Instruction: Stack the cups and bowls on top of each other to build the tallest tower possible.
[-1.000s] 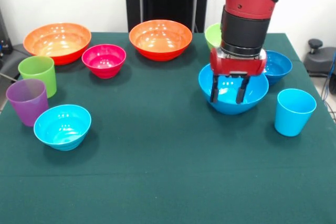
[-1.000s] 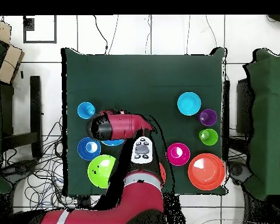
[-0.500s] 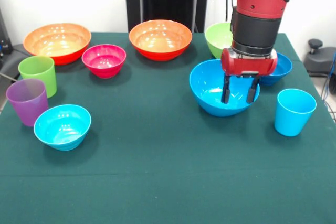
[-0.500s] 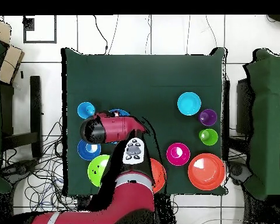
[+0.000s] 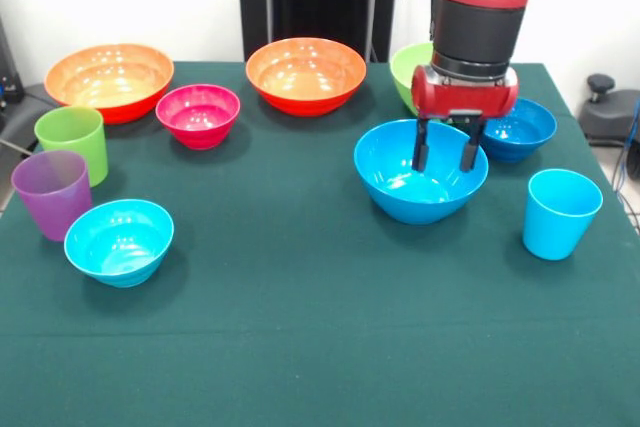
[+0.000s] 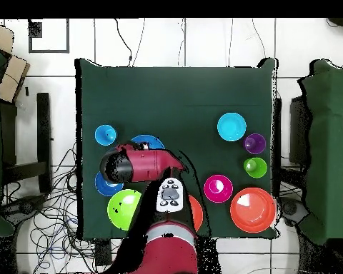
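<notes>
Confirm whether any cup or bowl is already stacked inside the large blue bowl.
No. In the front view the large blue bowl holds nothing; only the gripper hangs at its far rim.

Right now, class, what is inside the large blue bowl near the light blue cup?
Nothing lies in the large blue bowl: its glossy floor is bare. The open end effector hangs over its far rim, hiding part of that rim; whether a fingertip touches it is unclear.

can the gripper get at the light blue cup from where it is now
Probably yes. The light blue cup stands alone near the table edge, apart from both blue bowls, nothing over it. The gripper hangs open above the large blue bowl beside it.
</notes>
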